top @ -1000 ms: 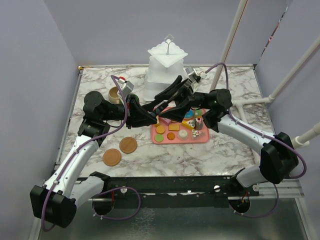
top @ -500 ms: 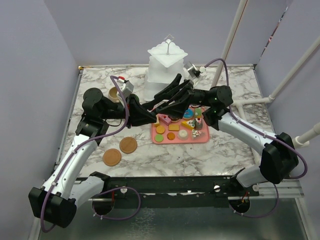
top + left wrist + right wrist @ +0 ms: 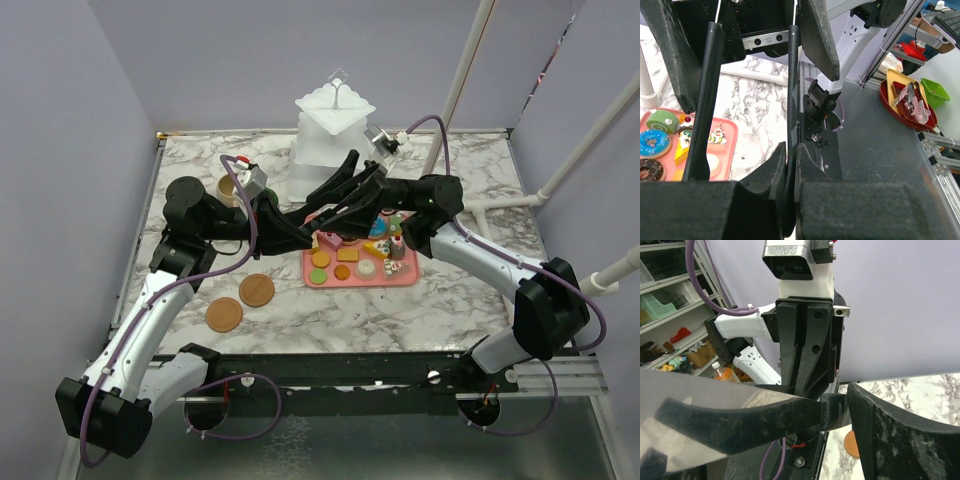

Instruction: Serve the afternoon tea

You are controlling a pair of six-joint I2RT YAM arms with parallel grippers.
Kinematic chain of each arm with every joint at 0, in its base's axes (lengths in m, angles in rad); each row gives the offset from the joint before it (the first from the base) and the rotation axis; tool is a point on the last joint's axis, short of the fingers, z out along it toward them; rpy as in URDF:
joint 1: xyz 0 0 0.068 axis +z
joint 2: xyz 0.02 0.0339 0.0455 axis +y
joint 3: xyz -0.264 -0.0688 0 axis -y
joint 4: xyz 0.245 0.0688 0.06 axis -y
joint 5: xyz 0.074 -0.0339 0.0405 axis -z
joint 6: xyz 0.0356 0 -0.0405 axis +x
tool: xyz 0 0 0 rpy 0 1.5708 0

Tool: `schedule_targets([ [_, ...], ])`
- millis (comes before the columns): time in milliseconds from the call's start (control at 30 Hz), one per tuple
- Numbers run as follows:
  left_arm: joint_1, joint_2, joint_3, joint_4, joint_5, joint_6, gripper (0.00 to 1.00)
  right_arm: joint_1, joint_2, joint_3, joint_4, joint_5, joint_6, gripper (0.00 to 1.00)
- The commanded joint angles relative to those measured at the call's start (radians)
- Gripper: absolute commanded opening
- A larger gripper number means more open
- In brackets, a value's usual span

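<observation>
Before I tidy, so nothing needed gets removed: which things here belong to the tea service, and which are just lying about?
Tea service: toy pastries, pink tray, white tiered stand, beige mug, two wooden coasters, black tongs.
Other: red bowl, green bin.

Robotics lab cell: lavender partition walls (image 3: 60, 150), marble-pattern table (image 3: 460, 300), metal frame rail (image 3: 340, 368); storage shelves with bins (image 3: 665, 300), red parts tray (image 3: 922, 125) beyond.

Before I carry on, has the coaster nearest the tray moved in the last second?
No. That coaster keeps the same gap from the pink tray and from the other coaster.
</observation>
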Motion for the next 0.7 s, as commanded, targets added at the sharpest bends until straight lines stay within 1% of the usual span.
schedule_targets([
  [0, 0.0, -0.019, 0.034, 0.019, -0.006, 0.035, 0.0, 0.012, -0.026, 0.044, -0.102, -0.014, -0.065, 0.86],
  [167, 0.001, -0.017, 0.035, 0.016, -0.019, 0.046, 0.01, 0.013, -0.073, 0.033, -0.262, 0.046, -0.201, 0.79],
  [200, 0.0, -0.014, 0.036, 0.015, -0.022, 0.049, 0.05, 0.012, -0.083, 0.027, -0.288, 0.063, -0.225, 0.78],
  [267, 0.001, -0.014, 0.039, 0.004, -0.032, 0.058, 0.22, 0.012, -0.108, 0.01, -0.322, 0.1, -0.275, 0.74],
  [367, 0.0, -0.013, 0.043, -0.023, -0.048, 0.087, 0.38, 0.013, -0.148, -0.016, -0.372, 0.173, -0.352, 0.69],
  [433, 0.001, -0.013, 0.046, -0.04, -0.063, 0.111, 0.46, 0.012, -0.17, -0.028, -0.413, 0.207, -0.403, 0.66],
  [500, 0.001, -0.013, 0.051, -0.059, -0.081, 0.137, 0.59, 0.012, -0.189, -0.038, -0.438, 0.237, -0.44, 0.65],
  [600, 0.001, -0.011, 0.06, -0.085, -0.111, 0.175, 0.72, 0.012, -0.215, -0.056, -0.452, 0.267, -0.474, 0.65],
  [667, 0.0, -0.008, 0.068, -0.103, -0.127, 0.201, 0.84, 0.013, -0.227, -0.068, -0.465, 0.282, -0.491, 0.65],
])
